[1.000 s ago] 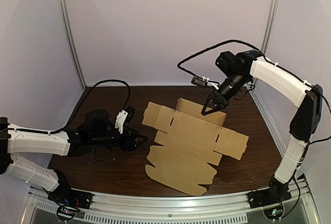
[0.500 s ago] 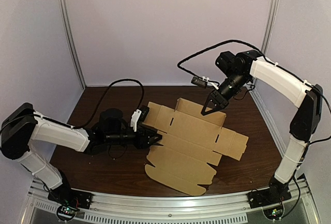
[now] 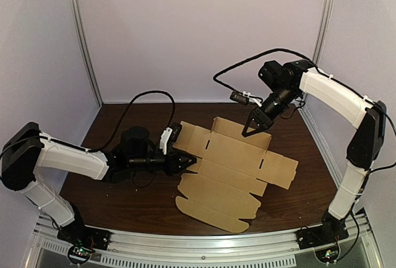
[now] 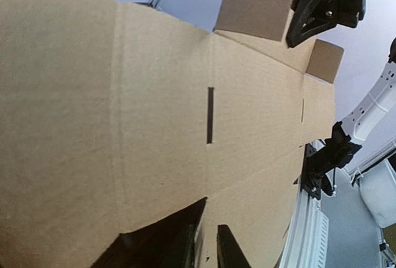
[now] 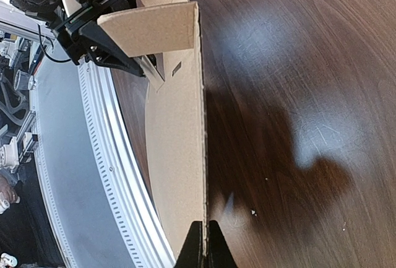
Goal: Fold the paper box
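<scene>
Cardboard box (image 3: 232, 175): unfolded blank lying on the table (image 3: 117, 125), centre to slightly right. Nearly all of it is flat.
Box axis: panels run in a stack from the far edge to the near edge. The far band is the widest, with side wings sticking out left and right.
Flap (image 3: 238, 127): the far-edge panel, tilted up off the table. The right wrist view shows it standing on edge with bare wood behind it.
Right hand (image 3: 247, 133): above the far edge, pointing down and toward the near side, clenched on the flap. Its fingers (image 5: 195, 252) meet around the flap's edge.
Left hand (image 3: 189, 163): low over the table at the box's left edge, pointing right across the blank, tips touching or just over the edge by the left wing.
Left hand state: fingers (image 4: 173, 243) close together with a thin gap. Cannot tell whether they pinch board or only rest on it.
Key relation: the box lies right of the left hand and on the near side of the right hand. The left wing is nearest the left hand. The right wing is well apart from both hands.
Next move (judgement): the crease under the flap runs left to right, so the right hand folds toward the near side. The left hand likely pins or lifts the left wing.
Risk (judgement): the loose blank could slide on the wood if it is not pinned.
</scene>
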Controlling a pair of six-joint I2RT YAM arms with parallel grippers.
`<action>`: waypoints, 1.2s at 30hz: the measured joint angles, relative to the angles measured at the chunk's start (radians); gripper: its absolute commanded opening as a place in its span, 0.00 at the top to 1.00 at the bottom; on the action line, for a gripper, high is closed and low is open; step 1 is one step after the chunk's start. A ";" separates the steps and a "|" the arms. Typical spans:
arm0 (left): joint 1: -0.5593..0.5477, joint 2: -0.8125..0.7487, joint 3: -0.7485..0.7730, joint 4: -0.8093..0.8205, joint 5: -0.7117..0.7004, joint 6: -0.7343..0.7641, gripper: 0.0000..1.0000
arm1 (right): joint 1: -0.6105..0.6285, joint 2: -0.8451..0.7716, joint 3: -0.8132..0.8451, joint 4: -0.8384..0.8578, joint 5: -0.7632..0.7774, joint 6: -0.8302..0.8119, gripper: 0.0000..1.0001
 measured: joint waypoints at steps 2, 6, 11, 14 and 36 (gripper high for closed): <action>-0.008 0.000 0.016 -0.022 -0.004 -0.008 0.76 | 0.000 0.000 0.000 0.010 0.008 0.006 1.00; -0.013 0.002 0.041 -0.072 -0.012 -0.011 0.80 | 0.000 0.000 0.000 0.020 0.011 0.015 1.00; -0.013 0.023 0.062 -0.130 -0.024 -0.009 0.89 | -0.001 -0.004 -0.010 0.030 0.016 0.018 1.00; -0.013 0.033 0.063 -0.151 -0.028 -0.012 0.93 | -0.002 -0.007 -0.013 0.040 0.026 0.022 1.00; -0.072 0.048 0.201 -0.357 -0.093 0.007 0.59 | -0.012 -0.018 -0.038 0.074 0.110 0.040 1.00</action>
